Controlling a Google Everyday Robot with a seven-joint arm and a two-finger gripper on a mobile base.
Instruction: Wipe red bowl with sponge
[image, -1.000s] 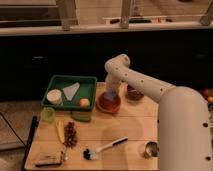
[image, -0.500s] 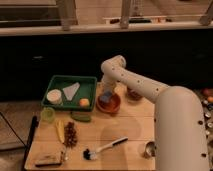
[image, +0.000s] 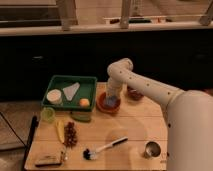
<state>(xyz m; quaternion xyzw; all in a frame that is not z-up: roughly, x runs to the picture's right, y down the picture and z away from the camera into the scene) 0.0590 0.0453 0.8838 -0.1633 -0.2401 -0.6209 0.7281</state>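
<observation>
camera view: my white arm (image: 150, 90) comes in from the lower right, bends at the elbow above the table's far edge and drops straight down. my gripper (image: 111, 97) sits low inside the red bowl (image: 101, 107), which stands on the wooden table (image: 135, 125) near its middle, just right of the green tray (image: 72, 78). a small blue-grey patch, the sponge (image: 110, 103), shows in the bowl right under my gripper, at or touching its tip. i cannot tell whether my gripper is clenched on the sponge or released above it.

just beside the red bowl, to its right and a little farther back, stands a smaller dark brown-red bowl (image: 134, 94), partly hidden behind my arm. in the tray lie a white round thing (image: 54, 95), a pale wedge (image: 71, 90) and a small orange lump (image: 84, 102).

nearer the front on the left are a small green cup (image: 47, 114), a yellow banana-like piece (image: 60, 130) and a dark red cluster like grapes (image: 71, 134) just beside it. a black-bristled brush with white handle (image: 102, 148) lies tilted near the front middle, well apart from the bowl. a metal cup (image: 151, 148) stands at the front right, and a flat dark object (image: 48, 160) lies at the front left corner.
</observation>
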